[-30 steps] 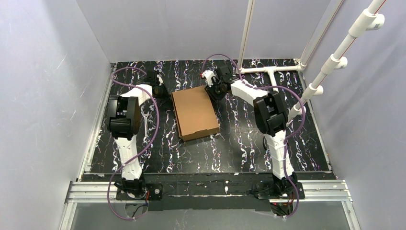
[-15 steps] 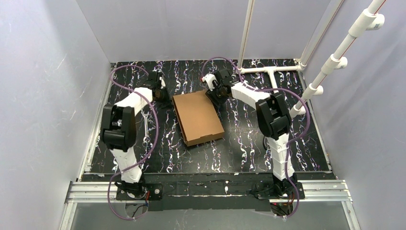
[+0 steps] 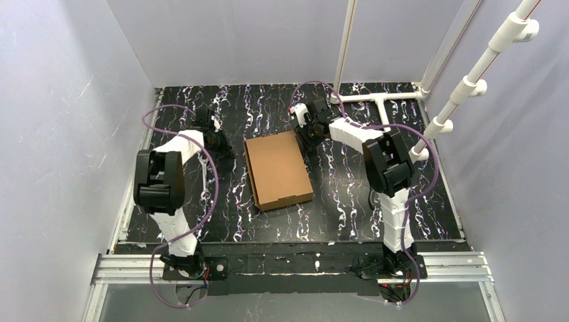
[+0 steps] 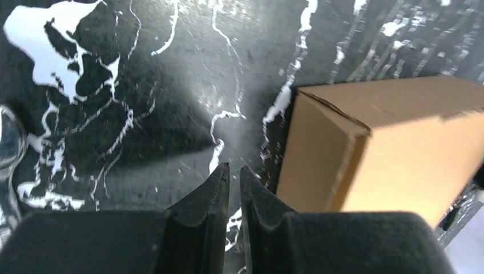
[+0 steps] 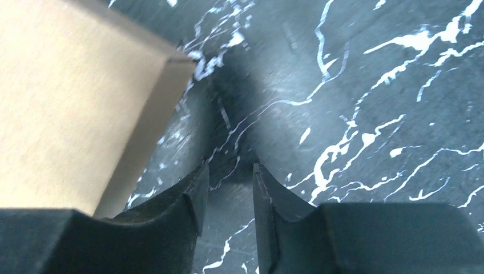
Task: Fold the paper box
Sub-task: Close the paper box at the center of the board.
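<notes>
A: Top view first. Where's the paper box (image 3: pixel 278 171)?
B: On the desk (image 3: pixel 349 201), between the two tools and lying a bit skewed. It looks closed up, lid down, with no loose flaps showing. The left tool (image 3: pixel 216 139) is off its far left corner, clear of it. The right tool (image 3: pixel 306 129) is close by its far right corner.
A: Left wrist?
B: The left tool (image 4: pixel 234 168) is almost pressed together, just a slit, pinching nothing. The paper box (image 4: pixel 399 142) is ahead and to the right of the tips, with bare desk (image 4: pixel 171 85) in between. One side seam there gapes a little at the corner.
A: Right wrist?
B: The right tool (image 5: pixel 228 165) is partly spread and empty. The paper box (image 5: pixel 68 103) is ahead and to its left, its side wall just beside the left finger (image 5: pixel 185 200). Can't tell if they touch.
A: Which step?
B: My guess is the fold is about finished and only seating and squaring are left.
A: How to do that well?
B: Come in from both sides together so the box doesn't spin on the desk. Press flat on the walls, not the corners, since the tips could snag that open seam. Go low and slow on the right, because that finger is already tight to the wall. Keep the left one pressed together as a blunt pusher.
</notes>
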### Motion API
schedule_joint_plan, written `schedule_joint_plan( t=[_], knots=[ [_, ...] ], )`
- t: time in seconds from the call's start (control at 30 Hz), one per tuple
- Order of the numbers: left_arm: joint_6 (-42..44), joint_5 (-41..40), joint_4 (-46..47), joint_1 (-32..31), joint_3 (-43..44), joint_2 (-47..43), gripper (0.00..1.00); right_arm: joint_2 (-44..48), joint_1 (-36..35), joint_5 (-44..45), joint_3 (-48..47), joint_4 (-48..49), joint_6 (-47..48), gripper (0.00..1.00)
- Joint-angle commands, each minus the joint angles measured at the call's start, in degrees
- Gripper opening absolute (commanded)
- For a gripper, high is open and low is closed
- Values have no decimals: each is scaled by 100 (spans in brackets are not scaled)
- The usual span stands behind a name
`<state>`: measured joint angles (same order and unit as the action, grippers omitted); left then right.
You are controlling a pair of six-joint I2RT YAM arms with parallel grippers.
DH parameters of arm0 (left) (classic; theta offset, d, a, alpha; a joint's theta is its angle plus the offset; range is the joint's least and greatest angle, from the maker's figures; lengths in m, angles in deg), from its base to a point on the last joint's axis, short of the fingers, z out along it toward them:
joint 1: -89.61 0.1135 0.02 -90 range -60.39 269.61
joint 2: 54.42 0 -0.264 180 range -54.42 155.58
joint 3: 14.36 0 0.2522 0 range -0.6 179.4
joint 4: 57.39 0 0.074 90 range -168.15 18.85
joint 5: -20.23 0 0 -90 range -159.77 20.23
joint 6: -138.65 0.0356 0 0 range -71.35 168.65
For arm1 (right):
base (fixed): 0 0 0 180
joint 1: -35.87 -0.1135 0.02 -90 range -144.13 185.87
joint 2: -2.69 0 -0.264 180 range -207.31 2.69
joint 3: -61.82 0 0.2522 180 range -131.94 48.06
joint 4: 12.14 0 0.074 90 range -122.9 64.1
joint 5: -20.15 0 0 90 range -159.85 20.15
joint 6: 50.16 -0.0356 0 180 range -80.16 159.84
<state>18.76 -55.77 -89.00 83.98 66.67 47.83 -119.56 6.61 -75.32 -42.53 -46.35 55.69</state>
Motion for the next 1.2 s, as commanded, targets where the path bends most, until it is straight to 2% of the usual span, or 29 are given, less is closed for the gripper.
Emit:
schedule_joint_plan(
  t=[0.0,0.17,0.3,0.4,0.47,0.6,0.67,0.77,0.93,1.07,1.17],
  knots=[
    [101,202,-157,5,550,515,10,-248,95,514,-453,317,-332,38],
    [-191,772,140,-46,1051,1110,4,-325,-2,301,-538,381,-360,25],
    [-174,1142,24,-454,1926,1629,2,-497,-457,63,-797,180,-284,21],
    [126,1033,-567,-1017,2613,1912,1,-477,-832,238,-869,186,-232,20],
    [121,800,-654,-1169,2610,1908,1,-498,-911,387,-986,102,-248,20],
    [-39,-56,-913,-1056,2342,1593,4,-509,-727,1237,-1097,-38,-194,24],
    [-111,-350,-1038,-883,2179,1282,8,-349,-528,1385,-985,-40,-125,31],
    [-157,-366,-942,-544,1801,645,12,82,-322,1590,-658,41,103,40],
    [-13,-3,-795,-326,1022,-694,15,891,-186,1568,139,95,348,49],
    [-299,567,-435,-403,-447,-1871,13,1733,-186,1087,999,38,327,50],
    [-699,716,-263,-751,-1689,-2945,9,2455,-186,612,2047,42,131,49]
  ],
)
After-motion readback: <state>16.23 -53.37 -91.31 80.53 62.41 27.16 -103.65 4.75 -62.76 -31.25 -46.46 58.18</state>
